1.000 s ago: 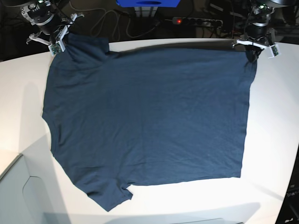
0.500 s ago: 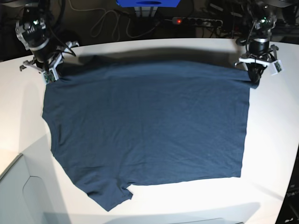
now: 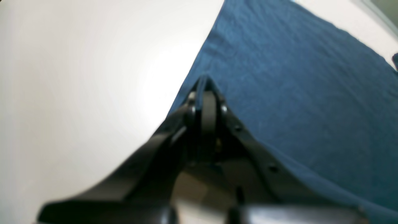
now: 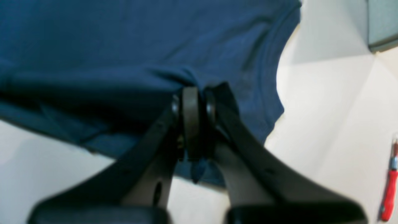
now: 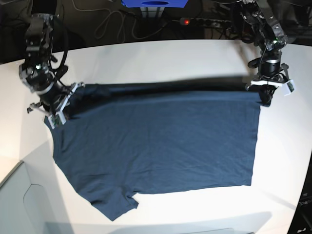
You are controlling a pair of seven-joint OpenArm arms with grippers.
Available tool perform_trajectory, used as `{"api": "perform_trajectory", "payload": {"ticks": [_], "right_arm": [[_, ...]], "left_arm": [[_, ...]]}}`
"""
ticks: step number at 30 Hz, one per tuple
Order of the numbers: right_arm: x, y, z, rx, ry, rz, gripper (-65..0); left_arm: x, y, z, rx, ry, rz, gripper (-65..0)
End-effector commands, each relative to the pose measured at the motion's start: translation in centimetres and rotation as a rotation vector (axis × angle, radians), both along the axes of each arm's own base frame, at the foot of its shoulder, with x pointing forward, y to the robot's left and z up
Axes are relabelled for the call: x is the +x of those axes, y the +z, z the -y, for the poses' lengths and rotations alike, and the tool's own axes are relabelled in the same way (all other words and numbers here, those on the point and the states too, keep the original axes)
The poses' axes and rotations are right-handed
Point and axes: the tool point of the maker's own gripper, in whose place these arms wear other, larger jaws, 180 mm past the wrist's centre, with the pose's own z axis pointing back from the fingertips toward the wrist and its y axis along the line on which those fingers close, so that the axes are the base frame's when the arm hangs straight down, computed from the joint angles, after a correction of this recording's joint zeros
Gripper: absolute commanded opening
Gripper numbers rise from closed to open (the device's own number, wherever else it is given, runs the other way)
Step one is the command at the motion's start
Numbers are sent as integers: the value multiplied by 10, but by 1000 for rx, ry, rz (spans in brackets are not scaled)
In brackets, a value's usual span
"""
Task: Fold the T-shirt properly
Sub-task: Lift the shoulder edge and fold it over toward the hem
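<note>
I am watching both arms working the far edge of the plain dark navy-blue short-sleeved cotton T-shirt (image 5: 161,146), which is lying spread across the white tabletop (image 5: 146,56) with its far edge doubled over toward the near side. My left end effector (image 5: 265,97), on the right of the base view, is pinching the garment's far corner; in the left wrist view its black fingers (image 3: 209,115) are pressing together with a small peak of blue cloth (image 3: 203,81) rising between the tips, and the rest of the shirt is running away flat to the right. My right end effector (image 5: 61,109), on the left of the base view, is clamping the fabric near the sleeve; in the right wrist view the fingers (image 4: 190,118) are meeting tightly with a bunch of cloth gathered just above them and a small tail of fabric hanging below. A red-handled tool (image 4: 390,183) is lying on the tabletop at that view's right edge, well apart from the shirt.
</note>
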Motion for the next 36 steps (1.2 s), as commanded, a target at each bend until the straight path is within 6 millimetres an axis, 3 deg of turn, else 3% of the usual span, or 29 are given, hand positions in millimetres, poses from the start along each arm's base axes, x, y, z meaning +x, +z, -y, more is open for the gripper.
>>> {"api": "perform_trajectory", "payload": {"ticks": [1, 6, 11, 16, 27, 36], "right_arm": [[14, 14, 4, -4, 4, 53, -649], [40, 15, 11, 17, -21, 64, -649], [62, 17, -3, 31, 16, 71, -649], [80, 15, 0, 50, 0, 68, -649], [97, 19, 7, 61, -19, 74, -649], [97, 18, -1, 81, -17, 76, -649]], "left_arm": [[9, 15, -6, 21, 5, 56, -650], [27, 19, -6, 4, 11, 89, -650], [39, 19, -8, -16, 19, 105, -650], [50, 17, -10, -35, 28, 116, -650], [70, 18, -30, -20, 28, 115, -650], [79, 19, -29, -34, 31, 127, -650]]}}
